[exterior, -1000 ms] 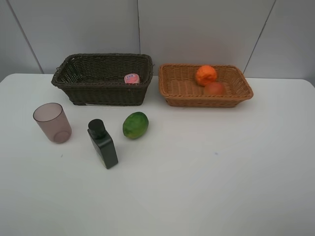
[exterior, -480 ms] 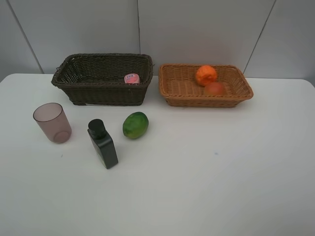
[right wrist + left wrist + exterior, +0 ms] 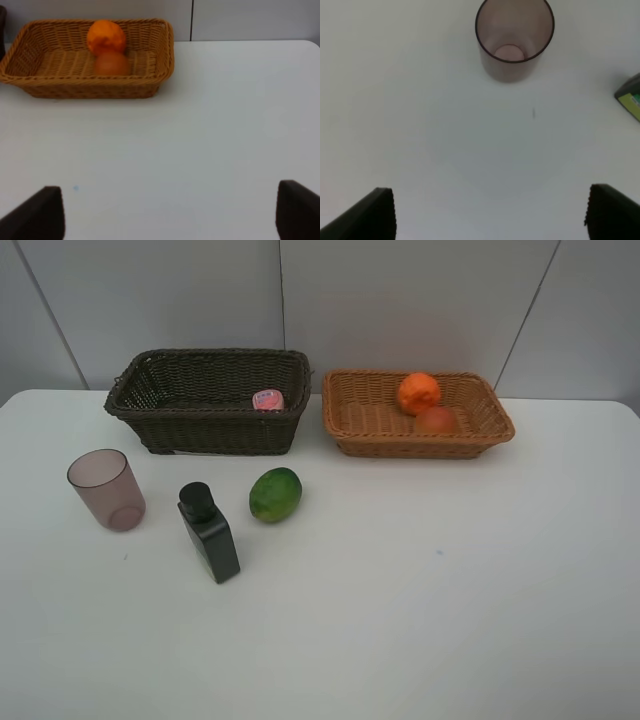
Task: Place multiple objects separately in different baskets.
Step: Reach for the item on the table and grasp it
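Sorting stands about half done. The pink bottle (image 3: pixel 267 399), partly hidden, seems to rest inside the dark basket (image 3: pixel 220 430); the orange (image 3: pixel 418 393) and red-orange fruit (image 3: pixel 436 420) lie in the tan basket (image 3: pixel 365 412). The cup (image 3: pixel 105 490), black-capped bottle (image 3: pixel 210 535) and green fruit (image 3: pixel 275 494) stand on the table (image 3: pixel 450 590), unsorted. Your left gripper (image 3: pixel 490 215) and right gripper (image 3: pixel 167 215) both gape wide, empty. Your left faces the cup: advance, then close on its wall

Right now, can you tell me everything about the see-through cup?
The cup is a plain, see-through mauve tumbler, plastic by the look, with no handle. It stands upright and empty on the white table, mouth up, in front of the dark basket and left of the bottle. Nothing but the table touches it.
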{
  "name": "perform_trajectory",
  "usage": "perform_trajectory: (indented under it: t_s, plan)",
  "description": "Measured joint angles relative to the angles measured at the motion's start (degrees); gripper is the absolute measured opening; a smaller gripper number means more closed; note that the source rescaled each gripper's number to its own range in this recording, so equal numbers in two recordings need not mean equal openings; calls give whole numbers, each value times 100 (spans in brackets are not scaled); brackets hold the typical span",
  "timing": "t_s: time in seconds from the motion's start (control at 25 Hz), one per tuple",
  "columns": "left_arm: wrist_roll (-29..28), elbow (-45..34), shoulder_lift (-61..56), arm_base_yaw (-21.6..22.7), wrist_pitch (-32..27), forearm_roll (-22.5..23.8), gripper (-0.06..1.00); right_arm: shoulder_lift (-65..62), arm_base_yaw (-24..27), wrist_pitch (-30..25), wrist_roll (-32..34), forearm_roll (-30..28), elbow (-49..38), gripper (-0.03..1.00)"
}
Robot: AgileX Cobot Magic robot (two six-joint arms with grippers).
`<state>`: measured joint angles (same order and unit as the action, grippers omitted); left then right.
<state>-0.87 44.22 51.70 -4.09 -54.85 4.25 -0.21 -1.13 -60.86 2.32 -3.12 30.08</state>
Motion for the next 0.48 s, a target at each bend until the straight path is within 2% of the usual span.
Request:
perform_trajectory:
  t_s: [0.28,0.48]
  plan:
    - [0,46,890,-658,248,168,98,0,0,0,0,0,0,87]
    - [-89,486,1650,-1159,308,208,98,0,0,0,0,0,0,87]
